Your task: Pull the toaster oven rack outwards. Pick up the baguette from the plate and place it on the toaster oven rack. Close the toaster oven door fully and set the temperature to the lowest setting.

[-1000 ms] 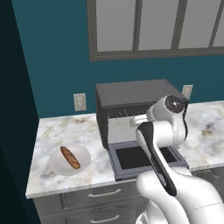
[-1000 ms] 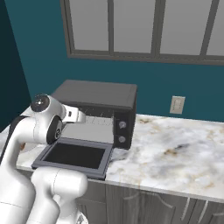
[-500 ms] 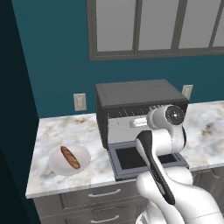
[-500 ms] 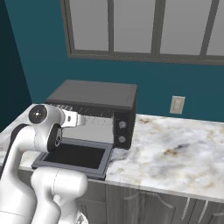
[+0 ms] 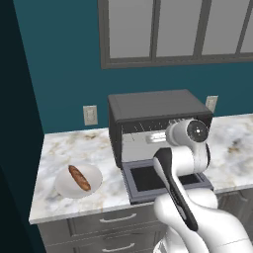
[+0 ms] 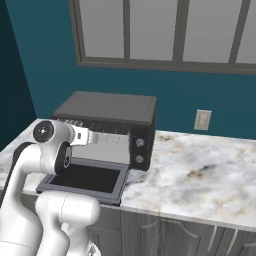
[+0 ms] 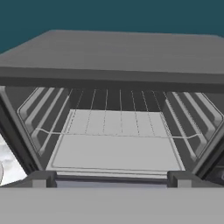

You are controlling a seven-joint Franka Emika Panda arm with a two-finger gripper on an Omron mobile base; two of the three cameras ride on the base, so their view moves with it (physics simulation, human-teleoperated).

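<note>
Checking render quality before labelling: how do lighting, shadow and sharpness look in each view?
Left base view: even light, baguette sharp on its plate. Right base view: toaster oven door pane flat dark, no glare. Hand view: toaster oven rack evenly lit, slightly soft.

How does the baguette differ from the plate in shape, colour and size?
The baguette is long and narrow; the plate is round. The baguette is golden brown; the plate is plain white. The baguette is shorter than the plate is wide and lies across its middle. Both sit on the counter, left of the oven.
</note>
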